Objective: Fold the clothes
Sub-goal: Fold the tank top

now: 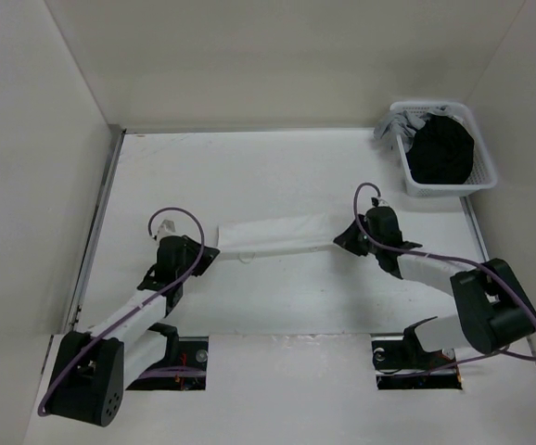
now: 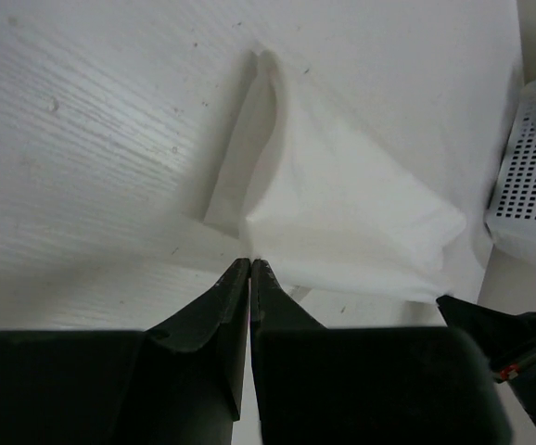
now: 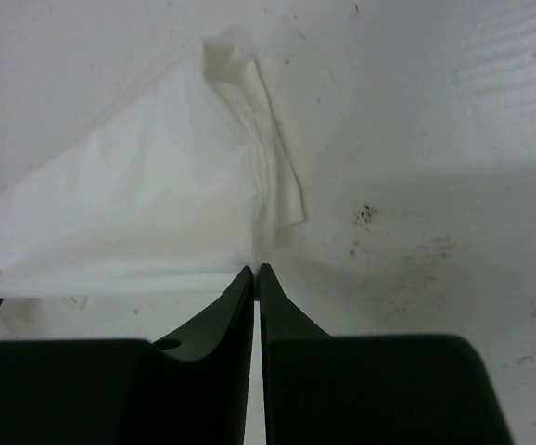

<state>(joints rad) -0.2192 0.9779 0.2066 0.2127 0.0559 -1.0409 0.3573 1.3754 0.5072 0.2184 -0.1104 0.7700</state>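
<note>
no legible text, labels, numbers or signs anywhere

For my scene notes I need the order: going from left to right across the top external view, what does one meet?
First the left gripper, then the white garment, then the right gripper, and last the white basket.

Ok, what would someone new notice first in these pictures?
A thin white garment is stretched across the middle, with the left pincer and right pincer each shut on one end. At the far right corner, a white basket holds a black garment.
</note>
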